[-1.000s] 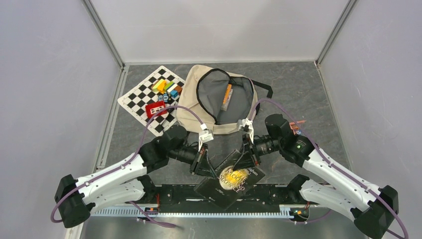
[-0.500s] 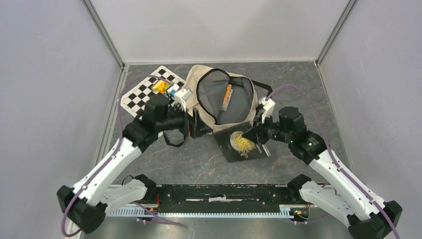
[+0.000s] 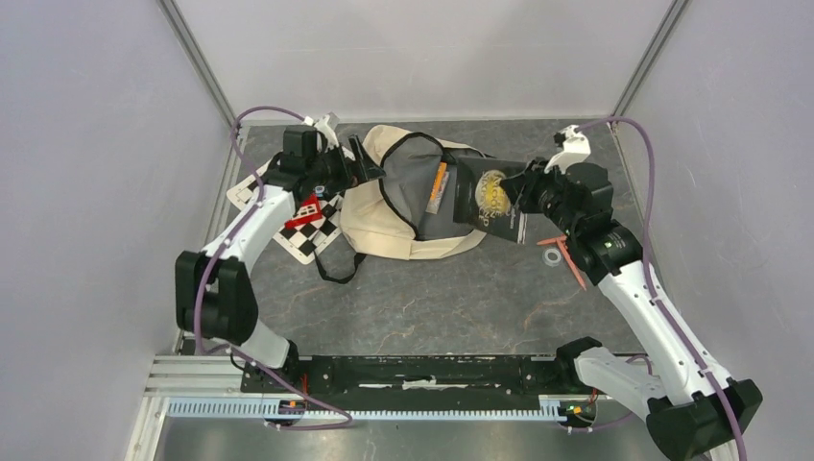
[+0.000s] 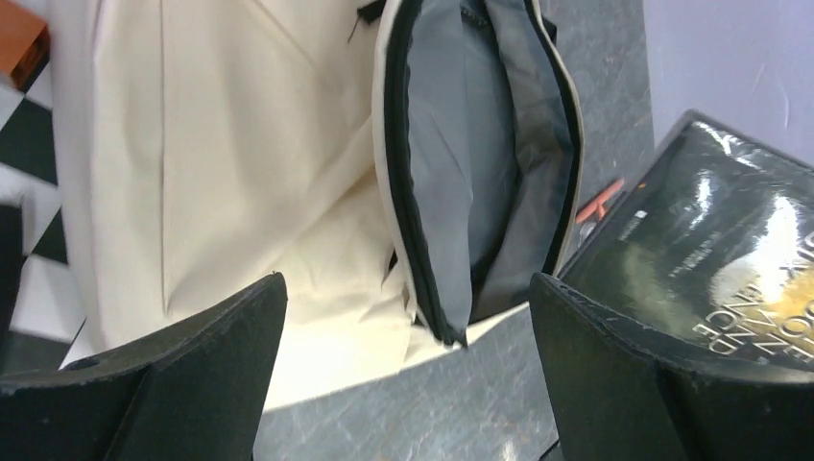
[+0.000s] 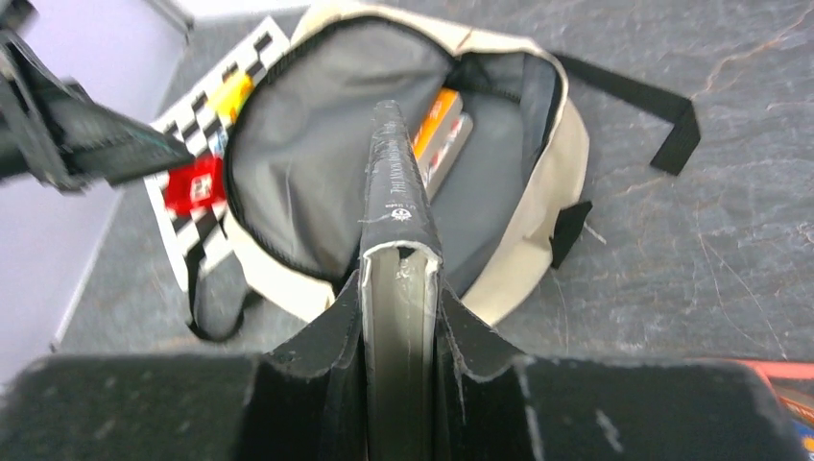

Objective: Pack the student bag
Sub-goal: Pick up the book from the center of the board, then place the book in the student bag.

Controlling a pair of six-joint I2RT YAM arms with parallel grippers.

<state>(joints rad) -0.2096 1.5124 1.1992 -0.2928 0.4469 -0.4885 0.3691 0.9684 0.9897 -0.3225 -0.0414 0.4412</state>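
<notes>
1. The bag (image 3: 384, 230) lies flat on the table (image 3: 461, 307) between the two sets of fingers, mouth gaping upward. Its black-trimmed rim is just ahead of the left gripper (image 4: 405, 280).
2. Left gripper: jaws spread wide with nothing between them. We see no contact with the canvas.
3. Right gripper (image 5: 398, 322): clenched on the book (image 3: 490, 197), pinching its covers edge-on. The far edge is aimed at the grey lining straight ahead of the fingers.
4. Handling, our read: the bag is soft, light canvas that will sag and slide if pushed. The stiffest place to take hold is the zipper rim, on the side nearest the left fingers. The book is rigid with a glossy cover, so it could slip in a narrow pinch.
5. Room: the mouth looks wider than the book is thick. An orange item (image 5: 440, 115) already lies inside, just right of the book's line.
6. Edges: the near rim droops below the right fingers and could catch the book's corner. The strap (image 5: 662, 106) trails off to their right, and the chessboard (image 3: 309, 233) sits beside the left fingers.
</notes>
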